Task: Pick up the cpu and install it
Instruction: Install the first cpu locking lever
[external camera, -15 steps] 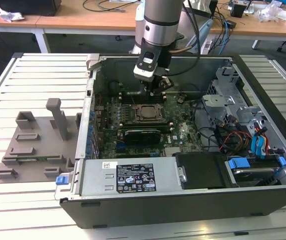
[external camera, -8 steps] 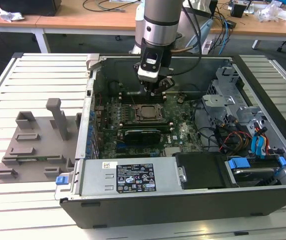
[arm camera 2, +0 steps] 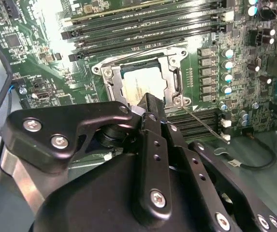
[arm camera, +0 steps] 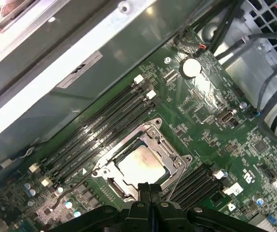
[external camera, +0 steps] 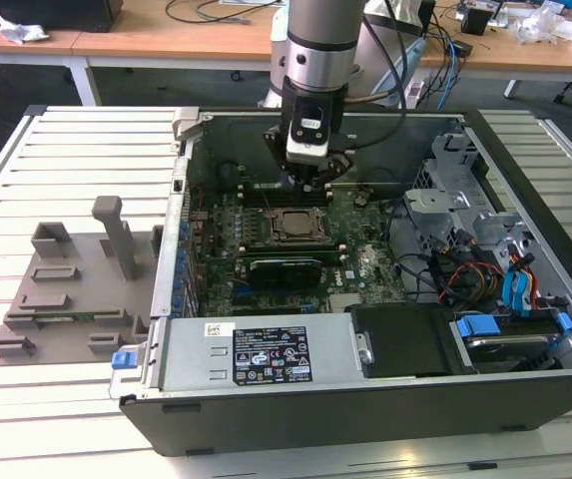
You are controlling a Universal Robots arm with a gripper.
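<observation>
**Operator:** Looking through the first wrist view, I have the gripper (arm camera: 145,187) over the motherboard (arm camera: 215,145). Its fingers are drawn together with only a thin seam between the tips, and there's nothing held between them.

**Supervisor:** And the cpu?

**Operator:** The cpu (arm camera: 140,166) lies flat inside the metal socket frame (arm camera: 165,140), silver top facing up. The frame's edges run around all four of its sides. The fingertips sit just beside the frame's near edge — I can't tell from the wrist views whether they touch it.

**Supervisor:** What does the outside camera give you?

**Operator:** In the exterior view the arm comes down into the open computer case (external camera: 525,170), and the gripper hangs over the socket, seemingly clear of it. The memory slots (arm camera: 94,130) run in dark parallel rows beside the socket. The grey fixture tray (external camera: 66,289) sits on the slatted table (external camera: 76,150) at the exterior view's left, outside the case and well apart from the gripper.
</observation>
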